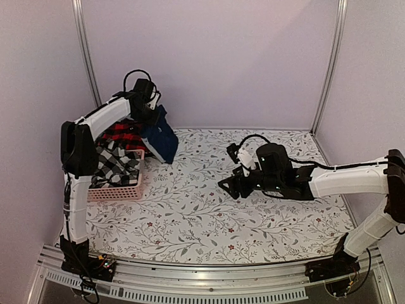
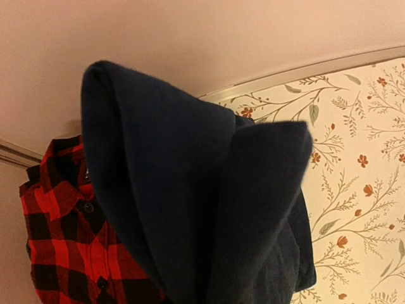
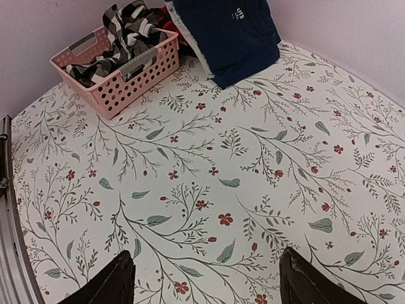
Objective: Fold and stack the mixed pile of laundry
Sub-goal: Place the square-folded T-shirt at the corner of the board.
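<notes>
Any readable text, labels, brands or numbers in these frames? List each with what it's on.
Too small and blurred to read: the small white mark on the navy blue soft garment.
No text visible on the pink slotted plastic basket, black-and-white checked cloth, red-and-black plaid cloth or floral-print table cover.

Soft, even light fills the booth, tinting the walls [image 1: 221, 63] pale pink and leaving only faint shadows on the counter [image 1: 190, 215]. The left wrist view is dimmer and warmer, with the navy blue trousers [image 2: 190, 202] close and soft-focused. The right wrist view bows the counter's edges, and the right end effector [image 3: 205, 282] looks dark and blurred.
</notes>
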Robot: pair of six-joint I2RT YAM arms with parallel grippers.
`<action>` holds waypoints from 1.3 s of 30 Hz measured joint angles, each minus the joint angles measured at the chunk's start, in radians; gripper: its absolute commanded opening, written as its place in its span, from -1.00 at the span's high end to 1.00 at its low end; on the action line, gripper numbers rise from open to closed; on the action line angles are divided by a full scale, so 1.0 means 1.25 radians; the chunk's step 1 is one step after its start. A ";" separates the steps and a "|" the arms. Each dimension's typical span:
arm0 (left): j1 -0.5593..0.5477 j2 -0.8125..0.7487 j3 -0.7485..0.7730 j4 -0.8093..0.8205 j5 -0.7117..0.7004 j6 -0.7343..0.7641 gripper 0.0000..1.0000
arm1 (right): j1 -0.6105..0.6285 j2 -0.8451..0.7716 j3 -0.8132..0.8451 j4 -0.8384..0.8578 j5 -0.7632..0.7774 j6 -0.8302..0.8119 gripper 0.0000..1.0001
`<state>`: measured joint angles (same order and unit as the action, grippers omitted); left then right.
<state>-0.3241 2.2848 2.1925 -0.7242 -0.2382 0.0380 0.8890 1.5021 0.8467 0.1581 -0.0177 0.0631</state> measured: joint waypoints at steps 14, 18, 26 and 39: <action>0.071 -0.057 -0.002 -0.016 0.065 0.022 1.00 | 0.000 0.014 0.022 0.000 -0.001 -0.001 -0.55; 0.099 -0.079 0.000 -0.017 0.098 0.023 1.00 | 0.000 0.020 0.025 0.000 -0.001 -0.003 -0.56; 0.178 -0.080 0.002 -0.017 0.205 0.019 0.96 | 0.000 0.025 0.028 0.000 -0.004 -0.003 -0.56; 0.302 0.036 0.034 -0.006 0.280 0.025 0.86 | 0.000 0.042 0.058 -0.007 -0.012 -0.012 -0.56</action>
<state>0.0532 2.3295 2.2349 -0.7322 0.1123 0.0689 0.8886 1.5547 0.9192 0.1497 -0.0322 0.0479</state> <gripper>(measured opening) 0.060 0.780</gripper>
